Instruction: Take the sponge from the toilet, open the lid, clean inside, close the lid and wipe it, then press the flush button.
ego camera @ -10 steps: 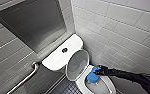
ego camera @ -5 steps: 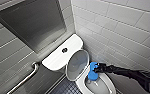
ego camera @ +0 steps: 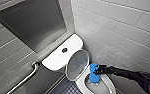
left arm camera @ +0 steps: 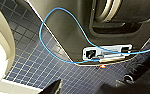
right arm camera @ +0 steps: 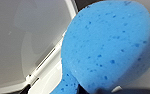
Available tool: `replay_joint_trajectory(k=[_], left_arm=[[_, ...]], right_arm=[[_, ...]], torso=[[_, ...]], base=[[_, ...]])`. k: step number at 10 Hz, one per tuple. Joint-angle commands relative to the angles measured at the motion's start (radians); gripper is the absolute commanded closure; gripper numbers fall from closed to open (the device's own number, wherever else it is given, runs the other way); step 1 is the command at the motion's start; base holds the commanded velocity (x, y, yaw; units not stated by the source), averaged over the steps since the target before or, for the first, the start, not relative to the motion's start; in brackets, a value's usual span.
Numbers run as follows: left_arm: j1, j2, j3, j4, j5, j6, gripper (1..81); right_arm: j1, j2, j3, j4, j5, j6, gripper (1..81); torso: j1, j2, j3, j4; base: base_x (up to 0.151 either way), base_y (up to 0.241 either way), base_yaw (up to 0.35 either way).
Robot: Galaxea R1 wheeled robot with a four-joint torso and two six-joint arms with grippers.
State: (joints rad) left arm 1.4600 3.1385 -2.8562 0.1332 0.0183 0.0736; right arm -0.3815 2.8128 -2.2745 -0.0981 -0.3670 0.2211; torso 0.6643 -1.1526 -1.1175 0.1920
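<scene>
Cleaning inside is in hand: the right tool [ego camera: 98, 70] grips the sponge [ego camera: 93, 76] at the toilet [ego camera: 109, 86] bowl's rim, beside the raised lid [ego camera: 78, 64]. Next likely needs pressing lower against the bowl wall.

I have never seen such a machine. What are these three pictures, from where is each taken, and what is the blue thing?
This is a wheeled robot with two arms, in a toilet room. The head picture comes from a camera high on the robot, looking down: it shows the white toilet with its lid raised and the dark right arm reaching in from the right. The right gripper holds the blue thing, a sponge, at the open bowl. The right wrist picture comes from a camera on that arm, so the sponge looks very large, with the lid behind it. The left wrist picture looks at the dark tiled floor and parts of the robot's own body.
</scene>
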Motion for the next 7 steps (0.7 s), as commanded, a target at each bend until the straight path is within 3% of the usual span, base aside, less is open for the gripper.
replay_joint_trajectory(k=[1,3,4,5,6,7], left_arm=[[0.038,-0.009,-0.005,-0.01,0.094,0.0,1.0],[0.038,-0.011,-0.005,-0.012,0.094,0.0,1.0],[0.039,-0.012,-0.005,-0.012,0.094,0.0,1.0],[0.038,-0.011,-0.005,-0.012,0.094,0.0,1.0],[0.039,-0.011,-0.005,-0.012,0.094,0.0,1.0],[0.04,-0.009,-0.005,-0.012,0.094,0.0,1.0]], right_arm=[[0.089,0.018,-0.046,0.001,-0.001,0.006,81.1],[0.074,0.026,-0.089,-0.002,0.023,0.004,81.1],[0.075,0.027,-0.091,-0.002,0.031,0.004,81.1],[0.083,0.027,-0.091,-0.002,0.031,0.004,81.1],[0.094,0.027,-0.091,-0.002,0.031,0.004,81.1],[0.106,0.035,-0.092,-0.003,0.031,0.004,81.1]], torso=[[0.0,0.0,0.0,0.0],[0.0,0.0,0.0,0.0],[0.0,0.0,-0.067,0.0],[0.0,0.0,-0.082,0.0],[0.0,0.0,-0.021,0.0],[0.0,0.0,-0.043,0.0]], base=[[0.0,0.0,0.0],[0.0,0.0,0.0],[0.0,0.0,0.0],[0.0,0.0,0.0],[0.0,0.0,0.0],[0.0,0.0,0.0]])
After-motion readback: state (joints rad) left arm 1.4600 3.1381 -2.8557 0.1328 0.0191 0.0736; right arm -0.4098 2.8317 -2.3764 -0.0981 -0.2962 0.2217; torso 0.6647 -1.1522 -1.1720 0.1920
